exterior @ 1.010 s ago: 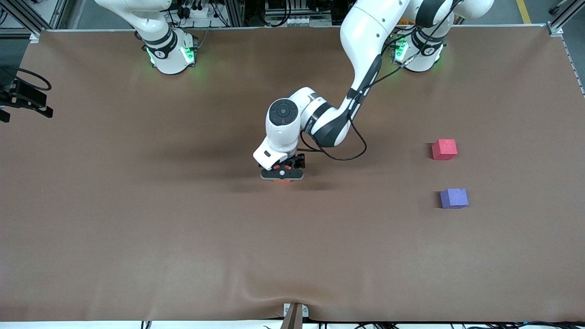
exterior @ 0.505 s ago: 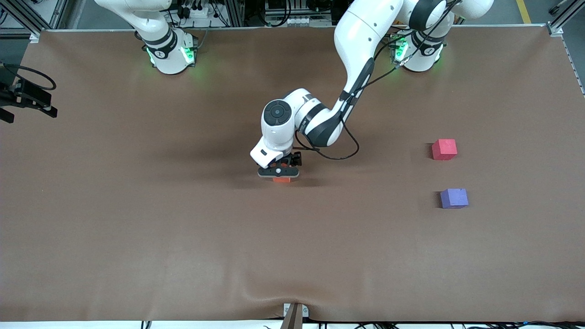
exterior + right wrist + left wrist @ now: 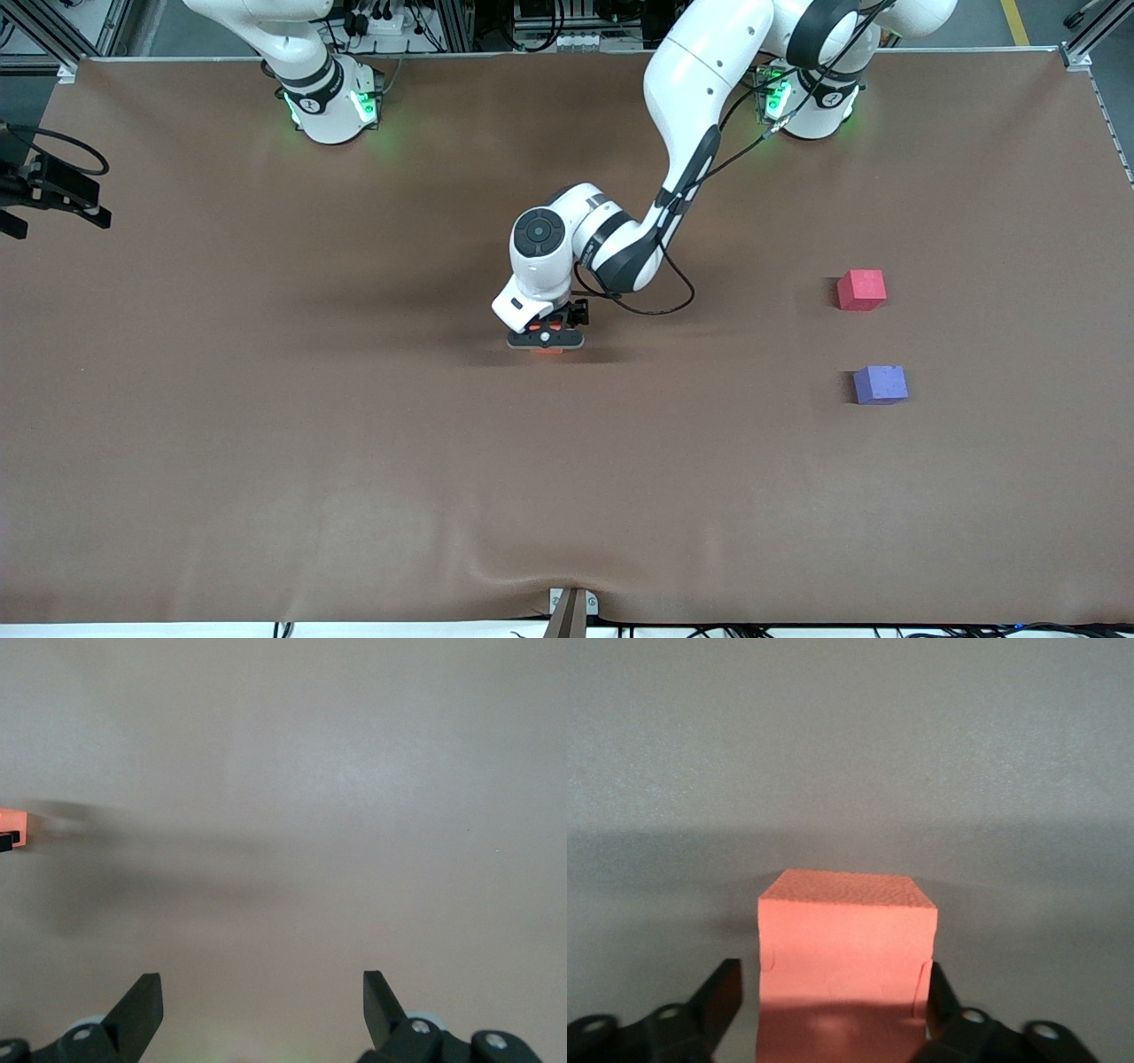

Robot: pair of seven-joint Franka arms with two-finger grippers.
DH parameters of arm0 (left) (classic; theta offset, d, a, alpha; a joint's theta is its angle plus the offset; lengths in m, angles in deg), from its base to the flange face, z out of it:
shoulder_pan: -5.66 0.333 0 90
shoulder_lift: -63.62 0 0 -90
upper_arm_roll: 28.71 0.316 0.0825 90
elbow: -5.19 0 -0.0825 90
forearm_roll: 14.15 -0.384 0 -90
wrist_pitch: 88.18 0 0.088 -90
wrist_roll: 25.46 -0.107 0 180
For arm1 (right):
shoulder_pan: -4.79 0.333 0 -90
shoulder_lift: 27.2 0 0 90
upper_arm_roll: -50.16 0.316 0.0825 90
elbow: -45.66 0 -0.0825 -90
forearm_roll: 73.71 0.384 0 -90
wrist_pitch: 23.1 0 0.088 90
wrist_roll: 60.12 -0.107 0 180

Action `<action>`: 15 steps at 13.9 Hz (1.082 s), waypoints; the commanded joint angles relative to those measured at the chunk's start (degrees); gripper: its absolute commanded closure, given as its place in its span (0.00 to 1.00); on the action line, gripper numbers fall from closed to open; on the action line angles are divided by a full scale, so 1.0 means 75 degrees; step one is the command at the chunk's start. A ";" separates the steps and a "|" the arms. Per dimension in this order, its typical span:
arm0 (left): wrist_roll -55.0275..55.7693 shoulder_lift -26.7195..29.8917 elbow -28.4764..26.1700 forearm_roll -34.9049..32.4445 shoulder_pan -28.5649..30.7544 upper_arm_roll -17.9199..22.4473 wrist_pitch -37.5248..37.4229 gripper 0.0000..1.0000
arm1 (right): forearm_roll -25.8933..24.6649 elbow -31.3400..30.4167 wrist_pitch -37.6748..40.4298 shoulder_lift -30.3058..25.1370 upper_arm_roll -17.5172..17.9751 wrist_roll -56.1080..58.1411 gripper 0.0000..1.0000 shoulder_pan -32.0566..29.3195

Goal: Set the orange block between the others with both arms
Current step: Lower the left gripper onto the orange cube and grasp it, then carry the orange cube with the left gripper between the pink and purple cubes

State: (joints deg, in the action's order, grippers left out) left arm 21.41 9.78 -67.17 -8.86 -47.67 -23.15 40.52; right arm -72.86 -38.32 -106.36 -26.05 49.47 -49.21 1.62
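The orange block (image 3: 846, 930) sits on the brown table mid-way along it, mostly hidden under the left hand in the front view (image 3: 549, 351). My left gripper (image 3: 546, 344) is down around it. Its fingers straddle the block (image 3: 835, 979): one finger (image 3: 939, 997) touches a side, the other (image 3: 722, 992) stands a small gap off, so it is still open. The pinkish-red cube (image 3: 861, 290) and the purple cube (image 3: 881, 385) stand apart toward the left arm's end, the purple one nearer the front camera. My right gripper (image 3: 262, 992) is open over bare table, holding nothing.
The brown mat (image 3: 354, 443) covers the whole table, with a wrinkle at the edge nearest the front camera (image 3: 567, 576). Green-lit arm bases (image 3: 330, 102) stand along the edge farthest from that camera. In the right wrist view a sliver of the orange block (image 3: 12, 827) shows.
The left gripper's fingers have narrowed in around the orange block, and its hand shifted slightly over it. The block and both other cubes have not moved.
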 commanded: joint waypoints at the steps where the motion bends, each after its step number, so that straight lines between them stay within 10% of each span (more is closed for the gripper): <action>1: -0.0026 0.0006 0.0133 -0.0038 -0.0074 0.0149 0.0008 0.70 | -0.0160 0.0147 0.0201 0.0023 -0.0013 0.0022 0.00 0.0047; 15: -0.0844 0.2299 -0.1281 -0.0483 0.1013 0.0923 -0.1575 0.68 | -0.0218 0.0275 0.1394 -0.0024 0.0046 -0.1442 0.00 0.0504</action>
State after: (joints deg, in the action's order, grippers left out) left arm 18.35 20.16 -69.09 -11.74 -42.74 -15.41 27.87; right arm -73.22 -38.05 -99.32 -25.94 49.89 -58.42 5.81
